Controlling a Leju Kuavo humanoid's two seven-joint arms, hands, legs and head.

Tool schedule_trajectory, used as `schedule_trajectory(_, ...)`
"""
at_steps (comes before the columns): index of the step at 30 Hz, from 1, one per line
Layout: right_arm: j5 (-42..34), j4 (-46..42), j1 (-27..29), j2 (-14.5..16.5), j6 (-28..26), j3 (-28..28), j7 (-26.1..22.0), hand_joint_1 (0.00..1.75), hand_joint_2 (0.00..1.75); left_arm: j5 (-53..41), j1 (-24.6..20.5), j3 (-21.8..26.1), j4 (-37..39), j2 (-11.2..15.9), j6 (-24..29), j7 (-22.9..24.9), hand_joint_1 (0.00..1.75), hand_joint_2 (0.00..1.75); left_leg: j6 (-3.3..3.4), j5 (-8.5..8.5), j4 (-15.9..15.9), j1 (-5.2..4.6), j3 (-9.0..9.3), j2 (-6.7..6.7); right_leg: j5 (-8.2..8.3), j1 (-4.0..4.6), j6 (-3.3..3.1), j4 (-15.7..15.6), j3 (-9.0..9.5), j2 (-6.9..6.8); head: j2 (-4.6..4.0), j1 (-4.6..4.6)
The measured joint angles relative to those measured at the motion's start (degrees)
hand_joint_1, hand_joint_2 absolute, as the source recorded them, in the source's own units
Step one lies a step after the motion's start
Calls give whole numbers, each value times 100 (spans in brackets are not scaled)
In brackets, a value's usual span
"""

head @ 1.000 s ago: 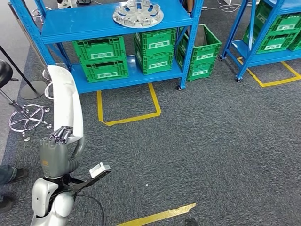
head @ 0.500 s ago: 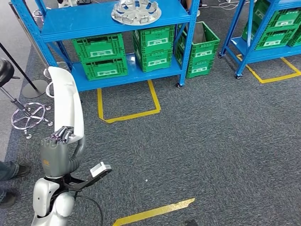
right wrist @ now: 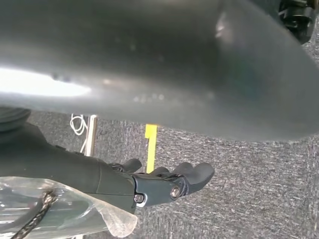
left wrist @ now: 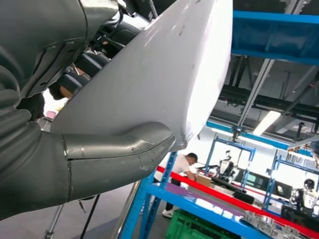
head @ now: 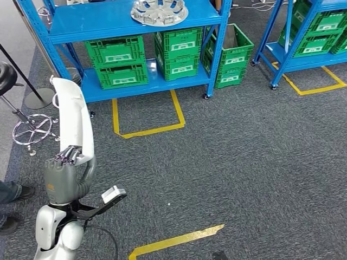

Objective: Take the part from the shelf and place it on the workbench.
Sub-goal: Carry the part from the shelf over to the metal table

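Observation:
The part (head: 72,115) is a long curved white panel standing upright at the lower left of the head view. My left hand (head: 63,168) grips its lower end, with dark fingers (head: 69,154) wrapped over the edge. In the left wrist view the white part (left wrist: 158,74) lies across my grey thumb (left wrist: 116,147), and darker fingers (left wrist: 88,57) curl behind it. The right wrist view has my right hand (right wrist: 169,184) over grey carpet, its fingers stretched out and holding nothing.
A blue shelf (head: 122,24) stands ahead, with a silver wheel cover (head: 159,11) on top and green crates (head: 121,65) below. A second blue shelf (head: 294,59) is at the right. A stool base (head: 32,130) and a person's shoes (head: 12,195) are at the left. Yellow floor tape (head: 147,131) marks the carpet.
The whole picture has shifted a little, so the camera has moved. My left hand still holds the white part and sits slightly further left in the picture.

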Motion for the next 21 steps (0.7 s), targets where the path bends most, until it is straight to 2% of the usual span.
schedule_trajectory(1,24,0,-2,0,-21,0,2,0,0,-4,-3,-2,0,-1,1,3,175,175,34,27,-30,13,-2,-11,-112,-2,28,150,-75,4,0,8)
schedule_trajectory(2,49,0,-3,0,-41,0,5,0,0,-8,-5,-3,0,-1,1,7,175,175,59,48,-46,20,-7,-21,-284,-8,49,428,-206,14,0,15)
schedule_trajectory(4,95,0,2,0,-64,0,14,0,0,-13,2,-3,0,-1,1,12,175,175,86,67,-44,12,-38,-58,-637,-18,83,1182,-531,23,0,25)
schedule_trajectory(5,107,0,8,0,-66,0,19,0,0,-13,11,-3,0,0,0,13,175,175,88,75,-41,8,-49,-90,-712,-23,96,1448,-643,24,0,24)
schedule_trajectory(6,118,0,14,0,-67,0,22,0,0,-14,17,-4,0,1,-1,13,175,175,86,82,-37,7,-56,-133,-678,-27,105,1511,-658,26,0,25)
schedule_trajectory(7,130,0,18,0,-70,0,25,0,0,-14,20,-4,0,1,-1,13,175,175,81,87,-30,8,-60,-185,-539,-34,108,1345,-560,38,0,25)
schedule_trajectory(8,148,0,20,0,-74,0,26,0,0,-15,20,-5,0,1,-1,13,175,175,72,91,-20,10,-61,-243,-338,-46,107,991,-371,91,0,25)
schedule_trajectory(9,167,0,20,0,-81,0,27,0,0,-15,16,-5,0,1,-1,13,175,175,55,92,-4,6,-71,-299,-188,-68,103,603,-166,240,0,25)
schedule_trajectory(10,183,0,20,0,-89,0,29,0,0,-14,7,-7,0,1,-1,14,175,175,32,94,28,1,-99,-360,-93,-93,97,264,14,385,0,21)
schedule_trajectory(11,196,0,23,0,-96,0,33,0,0,-14,-2,-9,0,-1,1,14,175,175,-2,106,53,1,-139,-420,-62,-108,91,64,118,503,0,20)
schedule_trajectory(12,202,0,28,0,-101,0,38,0,0,-14,-6,-10,0,-1,1,15,175,175,-43,126,71,5,-182,-484,-84,-113,81,-5,156,567,0,18)
schedule_trajectory(13,206,0,33,0,-106,0,41,0,0,-13,-5,-12,0,1,2,15,175,175,-82,150,82,13,-220,-554,-81,-110,66,-19,164,516,0,16)
schedule_trajectory(14,208,1,37,0,-109,0,44,0,0,-13,4,-12,0,2,3,15,175,175,-118,156,90,20,-248,-567,-66,-110,40,-14,156,440,0,20)
schedule_trajectory(16,209,2,36,0,-121,0,42,0,0,-13,2,-12,0,7,3,15,175,175,-179,9,303,12,-359,-384,-44,-122,-27,-33,161,278,0,-10)
schedule_trajectory(18,211,2,42,0,-127,0,41,0,0,-13,-11,-13,0,10,2,15,175,175,-234,-356,965,14,-649,-126,-44,-118,-77,-42,161,100,0,-42)
schedule_trajectory(19,213,2,48,0,-127,0,41,0,0,-13,-8,-14,0,13,1,15,175,175,-256,-525,1357,26,-817,-79,-48,-113,-88,-41,158,8,0,-45)
schedule_trajectory(20,219,2,53,0,-127,0,40,0,0,-13,1,-14,0,16,1,15,175,175,-270,-614,1638,37,-931,-57,-50,-110,-91,-40,157,-79,0,-44)
schedule_trajectory(21,226,2,52,0,-128,0,37,0,0,-13,9,-14,0,21,1,15,175,175,-276,-590,1711,44,-946,-43,-52,-109,-92,-39,156,-161,0,-45)
